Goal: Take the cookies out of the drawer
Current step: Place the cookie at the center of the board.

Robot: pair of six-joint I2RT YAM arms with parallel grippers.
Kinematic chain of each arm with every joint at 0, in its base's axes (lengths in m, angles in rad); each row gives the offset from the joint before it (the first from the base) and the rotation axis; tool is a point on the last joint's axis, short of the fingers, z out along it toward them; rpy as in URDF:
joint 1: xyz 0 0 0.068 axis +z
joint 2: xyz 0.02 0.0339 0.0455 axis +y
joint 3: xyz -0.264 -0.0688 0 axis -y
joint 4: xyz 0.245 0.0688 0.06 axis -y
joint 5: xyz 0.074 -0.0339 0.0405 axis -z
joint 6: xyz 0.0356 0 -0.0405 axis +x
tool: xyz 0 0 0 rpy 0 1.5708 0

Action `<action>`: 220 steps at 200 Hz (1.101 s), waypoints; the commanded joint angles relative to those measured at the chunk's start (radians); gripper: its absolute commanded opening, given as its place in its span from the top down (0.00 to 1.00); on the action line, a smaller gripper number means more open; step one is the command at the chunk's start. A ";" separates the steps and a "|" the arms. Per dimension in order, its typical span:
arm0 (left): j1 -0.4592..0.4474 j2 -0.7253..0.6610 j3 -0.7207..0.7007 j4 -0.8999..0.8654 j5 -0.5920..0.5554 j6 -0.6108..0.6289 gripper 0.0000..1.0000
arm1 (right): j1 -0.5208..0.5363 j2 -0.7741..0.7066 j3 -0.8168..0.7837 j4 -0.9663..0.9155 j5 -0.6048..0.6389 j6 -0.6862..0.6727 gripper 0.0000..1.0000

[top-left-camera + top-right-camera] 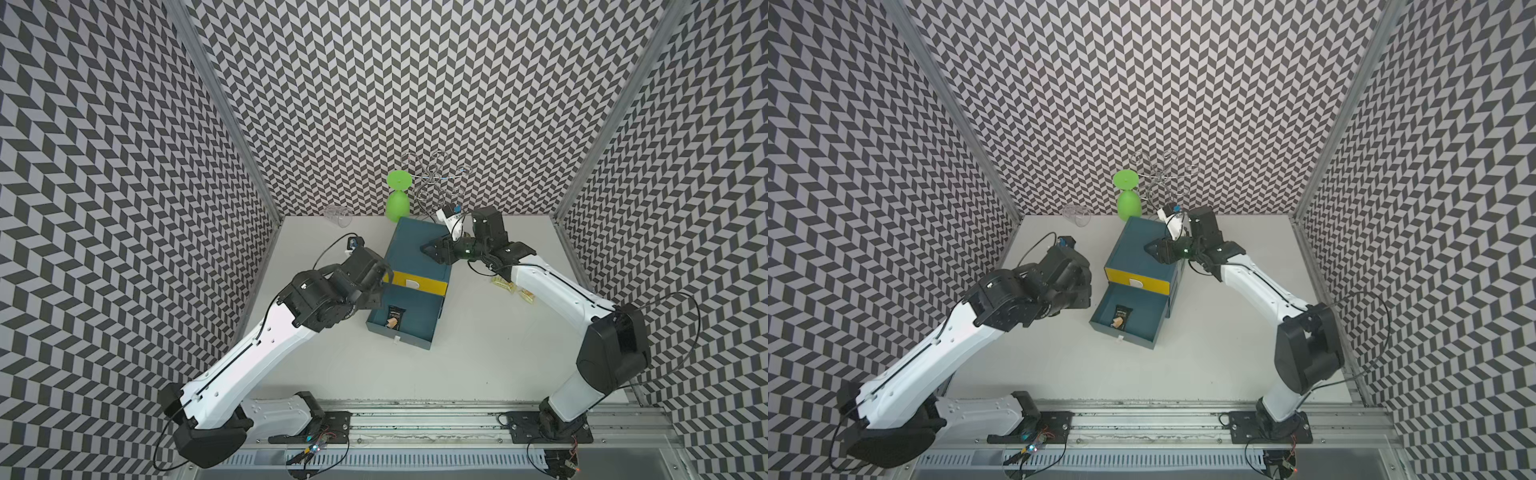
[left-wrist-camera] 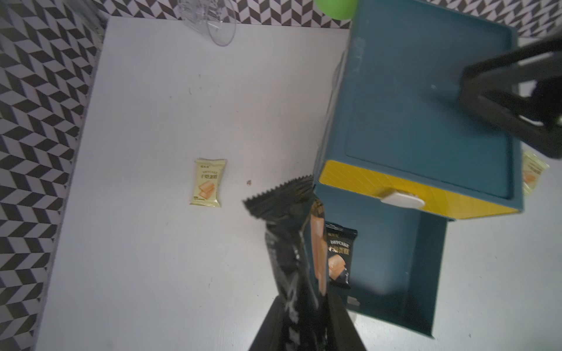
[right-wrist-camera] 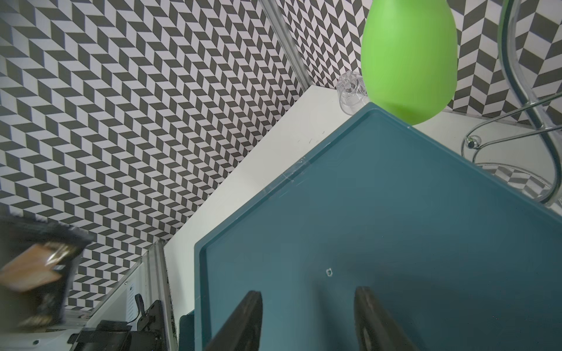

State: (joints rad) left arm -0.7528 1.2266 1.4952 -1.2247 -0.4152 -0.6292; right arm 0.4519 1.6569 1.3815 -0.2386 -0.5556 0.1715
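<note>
Cookie pkt (image 1: 394,318) in drawer (image 1: 420,318)

Glossy film-wrapped cookies (image 2: 207,183), matt plastic drawer (image 1: 419,318), shiny metal rack (image 3: 507,45).

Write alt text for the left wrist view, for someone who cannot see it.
The left claw grips a black cookie packet beside the open bottom drawer of a teal cabinet. A second black packet lies in the drawer, and a pale yellow packet lies on the white table.
</note>
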 commanded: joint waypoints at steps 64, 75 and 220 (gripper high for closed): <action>0.478 0.138 -0.301 0.680 0.410 0.414 0.76 | -0.013 0.024 0.006 -0.154 0.037 0.004 0.47; 0.509 0.163 -0.339 0.731 0.469 0.425 0.75 | -0.013 0.020 0.006 -0.155 0.042 0.004 0.47; 0.491 -0.010 -0.535 0.982 0.696 0.294 0.36 | -0.013 -0.105 0.062 -0.222 0.085 0.021 0.43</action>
State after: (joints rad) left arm -0.1642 1.2602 0.9127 -0.2024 0.2817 -0.3111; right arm 0.4454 1.6119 1.4376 -0.4427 -0.4812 0.1806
